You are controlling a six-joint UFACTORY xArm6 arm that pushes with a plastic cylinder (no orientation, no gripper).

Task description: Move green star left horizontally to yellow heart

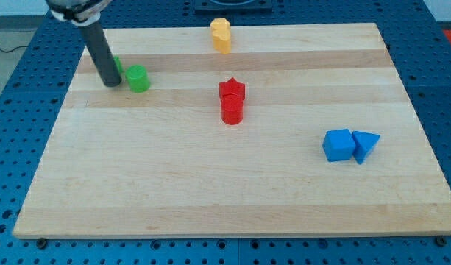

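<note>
My tip [111,83] is resting on the wooden board [232,199] near its top left corner, at the end of a straight dark rod that is slanting down from the view's top left. There are no jaws on this arm to open or close, and the rod is gripping nothing; it is only standing beside the blocks. A green block [118,66] is peeking out from behind the rod on its right side, mostly hidden, so I cannot tell its shape or whether it is the star. Just to the right of the tip a second green block [138,79] is sitting in plain sight, close to the rod but with a thin gap showing; it is looking more like a rounded cylinder than a star. The yellow heart [221,35] is standing at the board's top edge, well to the right of both green blocks and a little higher in the view. Between those and the lower right of the board, a red star [232,90] and a red cylinder [232,110] are sitting touching each other near the middle. Far off at the right, a blue cube [338,145] and a blue triangle [366,146] are lying side by side, touching.
</note>
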